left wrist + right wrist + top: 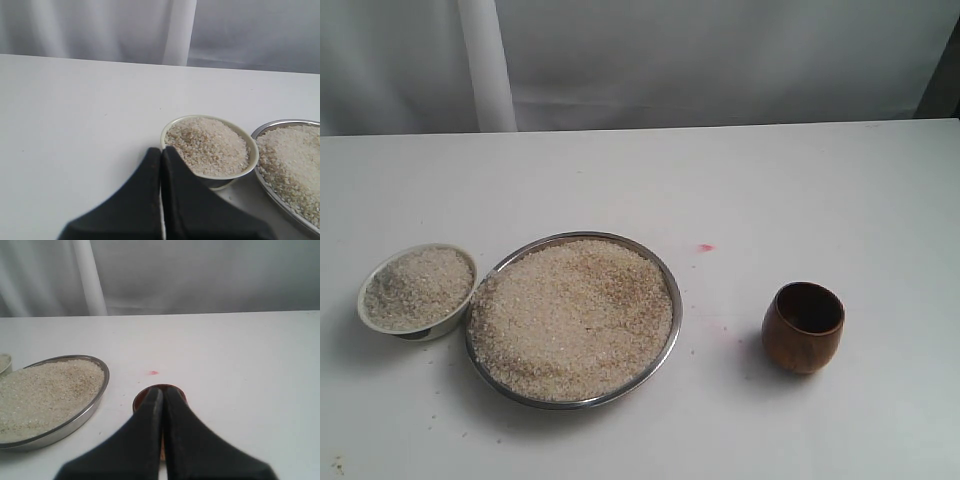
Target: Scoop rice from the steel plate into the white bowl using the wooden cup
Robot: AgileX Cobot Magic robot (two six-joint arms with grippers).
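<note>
Nearest, the right pincer [162, 390] is clenched on nothing, its tips partly hiding the wooden cup [141, 399] just beyond; farther off, toward the other arm, lies the steel plate [92, 402] heaped with rice [45, 395]. The left pincer [161, 150], likewise clenched and empty, has the rice-filled white bowl [251, 155] just beyond its tips

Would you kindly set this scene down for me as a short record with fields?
steel plate: mid-table, heaped with rice
white bowl: close against the plate, on its left in the exterior view, also holding rice
wooden cup: upright, right of the plate, standing apart
left gripper: shut, empty, near the bowl
right gripper: shut, empty, by the cup
table: white, small red mark between plate and cup
</note>
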